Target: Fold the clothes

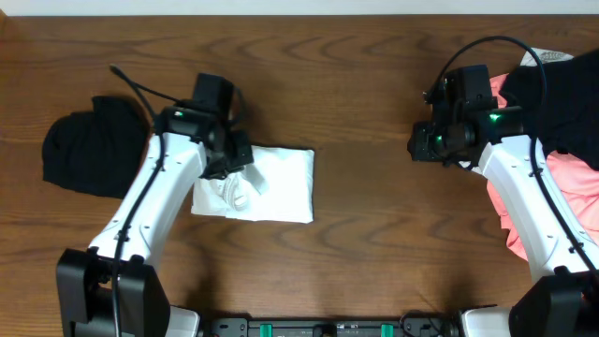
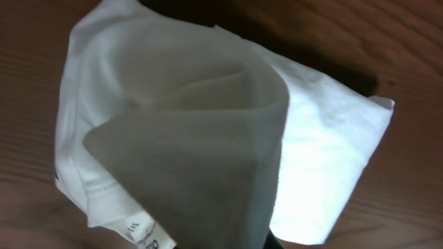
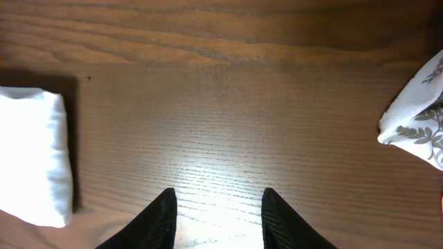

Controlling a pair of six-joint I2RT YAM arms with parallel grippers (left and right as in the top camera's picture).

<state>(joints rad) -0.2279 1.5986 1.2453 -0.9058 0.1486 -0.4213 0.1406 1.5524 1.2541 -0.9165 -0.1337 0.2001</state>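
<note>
Lying folded into a neat rectangle a little toward 9 o'clock from the middle of the table (image 1: pixel 374 56), the white T-shirt (image 1: pixel 281 183) has its 9 o'clock end directly under the left gripper (image 1: pixel 232 171). That end is rumpled, while the 3 o'clock end is flat and smooth. In the left wrist view a loose flap of the shirt (image 2: pixel 208 138) rises up close to the lens and runs down to the frame's 6 o'clock edge. The jaws are closed and pinch this flap, though the fingers themselves are almost hidden by cloth.

A black garment (image 1: pixel 89 150) lies bunched farther out at 9 o'clock, apart from the shirt.

The right gripper (image 1: pixel 418 145) hangs over bare wood toward 3 o'clock, well apart from the shirt. Its fingers (image 3: pixel 163 218) stand partly apart with only table between them, holding and touching nothing. From its own camera, the shirt (image 3: pixel 34 155) lies at 9 o'clock and a leaf-patterned cloth (image 3: pixel 419 124) at 3 o'clock.

At the table's 3 o'clock edge a dark garment (image 1: pixel 562 94) lies on a coral-pink garment (image 1: pixel 576 187).
</note>
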